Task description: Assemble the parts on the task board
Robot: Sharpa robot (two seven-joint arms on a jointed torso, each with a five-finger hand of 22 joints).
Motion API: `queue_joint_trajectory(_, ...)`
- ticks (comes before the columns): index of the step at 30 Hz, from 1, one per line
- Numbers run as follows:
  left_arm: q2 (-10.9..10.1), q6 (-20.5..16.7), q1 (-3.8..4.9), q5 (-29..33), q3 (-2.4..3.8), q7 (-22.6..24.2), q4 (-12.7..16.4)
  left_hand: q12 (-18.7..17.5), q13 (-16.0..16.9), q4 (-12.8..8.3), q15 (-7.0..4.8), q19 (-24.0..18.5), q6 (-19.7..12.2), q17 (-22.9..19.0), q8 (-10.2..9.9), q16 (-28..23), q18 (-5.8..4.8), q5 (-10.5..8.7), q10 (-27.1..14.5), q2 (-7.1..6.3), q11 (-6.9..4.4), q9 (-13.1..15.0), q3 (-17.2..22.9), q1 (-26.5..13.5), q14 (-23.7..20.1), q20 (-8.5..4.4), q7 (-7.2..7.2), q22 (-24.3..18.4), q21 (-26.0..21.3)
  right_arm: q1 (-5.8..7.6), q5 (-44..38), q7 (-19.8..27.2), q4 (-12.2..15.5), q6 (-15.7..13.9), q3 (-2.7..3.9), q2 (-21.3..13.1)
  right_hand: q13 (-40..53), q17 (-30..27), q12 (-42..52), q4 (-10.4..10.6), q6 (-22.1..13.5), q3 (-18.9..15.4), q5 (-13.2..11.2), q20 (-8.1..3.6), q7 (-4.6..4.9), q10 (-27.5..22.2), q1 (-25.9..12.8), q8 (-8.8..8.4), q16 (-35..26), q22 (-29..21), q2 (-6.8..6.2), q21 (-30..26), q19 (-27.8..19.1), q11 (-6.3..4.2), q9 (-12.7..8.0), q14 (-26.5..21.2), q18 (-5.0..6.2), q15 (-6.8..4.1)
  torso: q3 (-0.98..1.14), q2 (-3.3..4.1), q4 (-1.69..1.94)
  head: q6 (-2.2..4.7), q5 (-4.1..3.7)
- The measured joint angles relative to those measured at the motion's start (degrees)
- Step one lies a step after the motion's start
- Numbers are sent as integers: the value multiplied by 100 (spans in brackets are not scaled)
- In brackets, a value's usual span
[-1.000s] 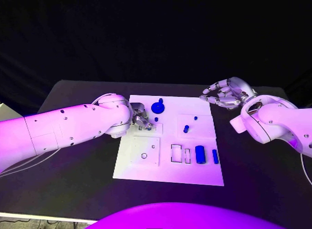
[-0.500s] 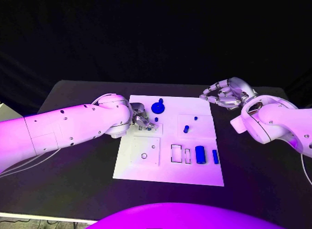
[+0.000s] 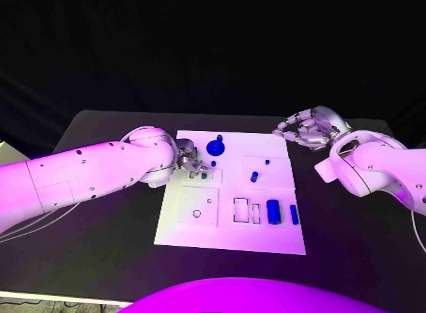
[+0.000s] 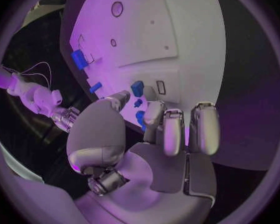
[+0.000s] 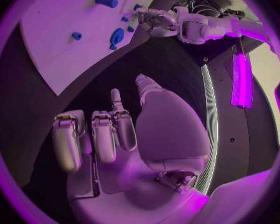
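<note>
The left hand (image 3: 193, 163) hovers over the board's (image 3: 269, 238) far-left area, fingers curled near a small blue part (image 4: 137, 88); whether it grips it I cannot tell. The right hand (image 3: 310, 129) waits empty, half-curled, off the far-right corner. Draw back slowly, leaving the part upright in its socket

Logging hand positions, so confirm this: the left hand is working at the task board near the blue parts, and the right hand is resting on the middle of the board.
One part is wrong. The right hand is not on the board's middle; the head view shows it at the task board's far right corner, off the plate. The left hand is at the board near the blue parts, as stated.
</note>
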Motion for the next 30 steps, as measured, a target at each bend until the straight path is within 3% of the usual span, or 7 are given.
queue_joint_trajectory(8, -57, 19, 21, 49, 123, -9, 95, 0, 13, -5, 0, 0, 0, 0, 0, 0, 0, 0, 0, 20, 0, 0, -28, 20, 0, 0, 0, 4, 0, -1, 0, -2, -8, 0, 0, -1, 0, -1, 0, 0, 0, 0, 0, 0, 0, 0, -21, 0, 0, 0, 9, 0, 0, 0, 0, 0, 0, 0, -2, -2, 3, 13, 3)
queue_joint_trajectory(16, -82, 11, 57, 215, 188, 3, 130, 0, -9, 2, 0, 0, 0, -1, 0, 0, 0, 0, 0, 18, 0, 0, -163, 94, 0, 0, 0, 4, 0, -4, 0, -3, -16, 0, -1, 1, 0, -1, 0, 0, 0, 0, 0, 0, 0, 0, -20, 0, 0, -1, 9, 0, 0, 0, 0, 0, 0, 0, -2, -2, 3, 19, 13)
queue_joint_trajectory(19, -94, -6, 65, 278, 236, 16, 83, -59, -124, -12, 0, -55, -23, -1, -1, -25, 0, 0, -30, 88, 5, 0, -236, 230, 0, -52, 21, 4, -67, -5, 0, -3, -16, -1, -1, 1, 0, -1, 0, 0, 0, 0, 0, 0, 0, 0, -20, 0, 0, -1, 9, 0, 0, 0, 0, 0, 0, 0, -2, -2, 3, 31, 21)
queue_joint_trajectory(23, -124, -57, 137, 437, 341, 72, -81, -557, -762, -7, 34, -402, -362, -1, -246, -198, 0, 70, -506, 161, 111, -86, -323, 597, -10, 9, 153, -205, -292, -5, 0, -3, -22, -4, -1, -1, 0, -2, 0, 0, 0, 0, 0, 0, 0, 0, -20, 0, 0, -2, 9, 0, 0, 0, 0, 0, 0, 0, 1, -1, 3, 54, 28)
queue_joint_trajectory(25, -127, -78, 214, 571, 371, 121, -203, -779, -1050, -16, 106, -548, -486, -1, -395, -268, 8, 71, -716, 225, 182, -184, -333, 700, -3, 53, 239, -362, -391, -5, 0, -3, -28, -5, -1, -3, 0, -2, 0, 0, 0, 0, 0, 0, 0, 0, -43, 0, 0, -2, 32, 0, 0, 0, 0, 0, 0, 0, 1, -1, 2, 71, 31)
queue_joint_trajectory(26, -126, -86, 274, 673, 387, 157, -292, -946, -1267, -7, 143, -639, -560, -1, -505, -331, 89, 75, -872, 228, 238, -263, -341, 789, -10, 98, 308, -479, -469, -5, 0, -2, -33, -6, -1, -4, 0, -2, 0, 0, 0, 0, 0, 0, 0, 0, -43, 0, 0, -2, 32, 0, 0, 0, 0, 0, 1, 0, 1, -1, 1, 76, 31)
queue_joint_trajectory(30, -68, -80, 441, 965, 414, 279, -608, -1524, -2025, -7, 298, -872, -886, -2, -889, -511, 91, 101, -1415, 243, 422, -577, -389, 983, -10, 236, 505, -760, -654, -5, 1, -1, -42, -7, 1, -5, 0, -2, 0, 0, 0, 0, 0, 0, 0, 0, -43, 0, 0, -2, 32, 0, 0, 0, 0, 0, 0, 0, 3, 2, 1, 114, 32)
